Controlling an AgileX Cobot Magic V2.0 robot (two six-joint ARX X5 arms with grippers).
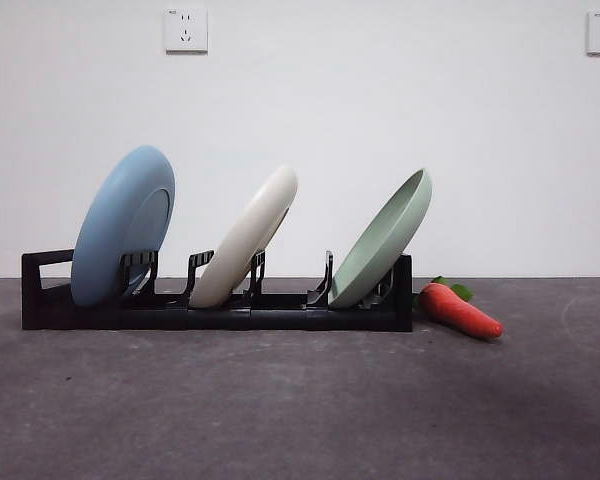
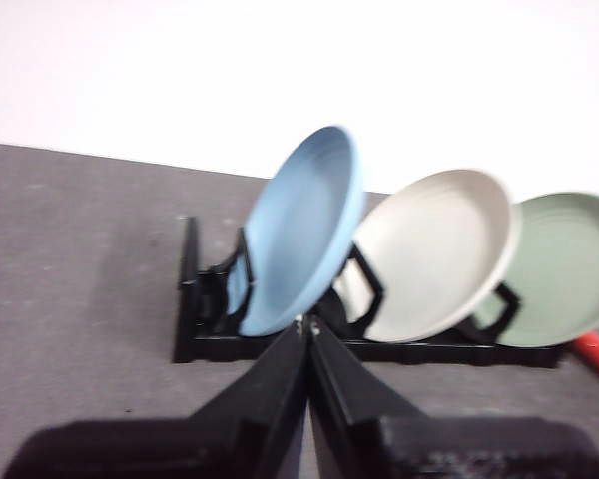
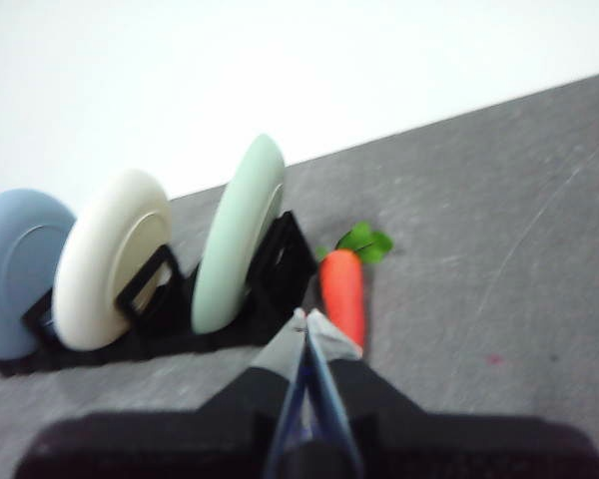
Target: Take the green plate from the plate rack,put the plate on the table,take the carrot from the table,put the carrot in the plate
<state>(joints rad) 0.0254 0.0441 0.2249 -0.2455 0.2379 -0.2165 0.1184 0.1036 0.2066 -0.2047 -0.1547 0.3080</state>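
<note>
The green plate [image 1: 385, 243] leans in the right-hand slot of the black plate rack [image 1: 220, 310]; it also shows as the green plate [image 2: 569, 267] and green plate [image 3: 236, 235] in the wrist views. The carrot [image 1: 458, 309] lies on the table [image 1: 300, 400] just right of the rack, leaves toward the rack; the carrot [image 3: 343, 290] sits just beyond my right gripper [image 3: 305, 317], which is shut and holds nothing. My left gripper [image 2: 306, 323] is shut too, empty, hovering in front of the blue plate. Neither arm appears in the front view.
A blue plate [image 1: 123, 225] stands in the rack's left slot and a cream-white plate [image 1: 245, 236] in the middle one. The rack's loop handle [image 1: 45, 270] is at the left end. A white wall with two sockets rises behind.
</note>
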